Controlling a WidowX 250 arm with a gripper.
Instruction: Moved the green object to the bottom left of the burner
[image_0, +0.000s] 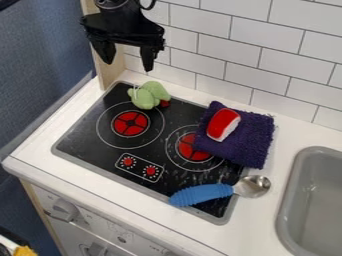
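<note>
The green object is found near the far-left corner of the cooktop, below and slightly right of the empty gripper, its fingers spread wide.

My black two-finger gripper looks matt and hard. The flat black rectangular stovetop is smooth and glossy. The dark purple folded cloth looks rough (towelling, I'd say). The blue-handled metal spoon shines at its bowl, its plastic-looking grip ribbed. The rounded pale green object seems matt.
</note>
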